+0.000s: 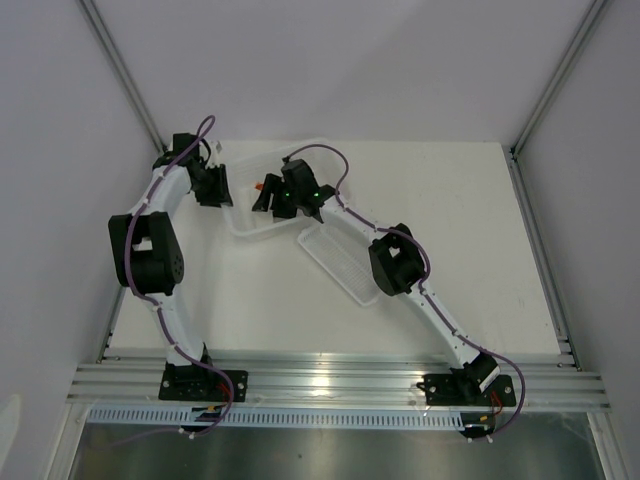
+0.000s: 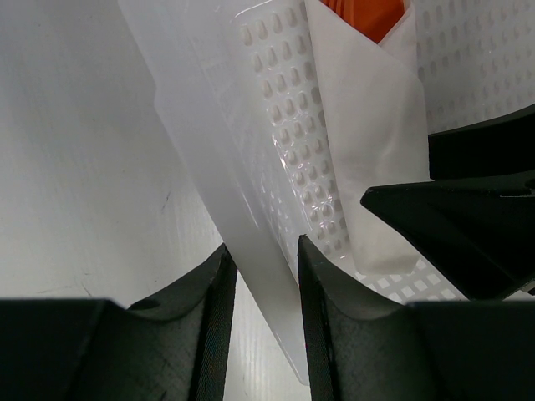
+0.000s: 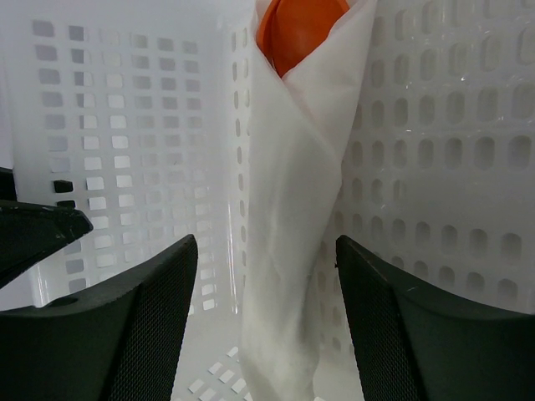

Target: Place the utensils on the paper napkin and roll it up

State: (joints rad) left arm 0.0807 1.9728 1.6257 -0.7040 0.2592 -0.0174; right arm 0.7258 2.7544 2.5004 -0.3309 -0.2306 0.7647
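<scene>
The paper napkin (image 3: 292, 251) is rolled into a white tube around the orange utensils (image 3: 297, 29), whose ends stick out of its far end. The roll leans in a corner inside the translucent basket (image 3: 125, 125). My right gripper (image 3: 263, 246) is open, one finger on each side of the roll, touching neither side. In the left wrist view the roll (image 2: 376, 142) and its orange tip (image 2: 372, 17) lie behind the basket wall (image 2: 251, 217). My left gripper (image 2: 263, 248) is partly open around that wall. From above, the left gripper (image 1: 215, 190) is at the basket's left edge and the right gripper (image 1: 272, 200) is inside it.
The small ribbed white tray (image 1: 340, 262) lies on the table just right of the basket (image 1: 250, 222), under the right arm. Grey walls and aluminium posts close in the white table (image 1: 450, 220) on the left, back and right.
</scene>
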